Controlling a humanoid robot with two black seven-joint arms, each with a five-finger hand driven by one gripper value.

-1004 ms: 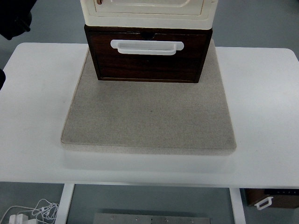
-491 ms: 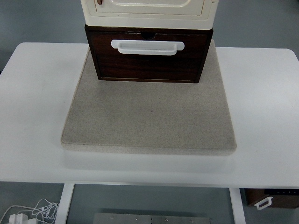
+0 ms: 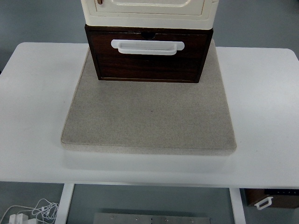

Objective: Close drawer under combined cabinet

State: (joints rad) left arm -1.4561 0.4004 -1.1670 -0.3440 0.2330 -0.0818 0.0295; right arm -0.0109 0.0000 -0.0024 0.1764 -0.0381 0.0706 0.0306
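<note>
**No hand in view, drawer closed at twelve o'clock**

You have nothing on camera right now: neither the left nor the right hand shows anywhere in the top view, so you cannot tell whether either one is released or clenched. That puts you at the very end of the step, with the left hand already moved away.

The dark wooden drawer [image 3: 148,56] sits at twelve o'clock on the grey mat [image 3: 149,121], tucked under the cream cabinet [image 3: 148,11] that runs off the top edge. Its front face sits flush in its frame, closed. The white handle [image 3: 147,46] runs across the upper part of the drawer face, centred.

The mat lies square on the white table [image 3: 261,107], and the ground between you and the drawer is open.

Your next move, as it reads from here: keep both hands clear, as the drawer is already closed and needs no push.
</note>
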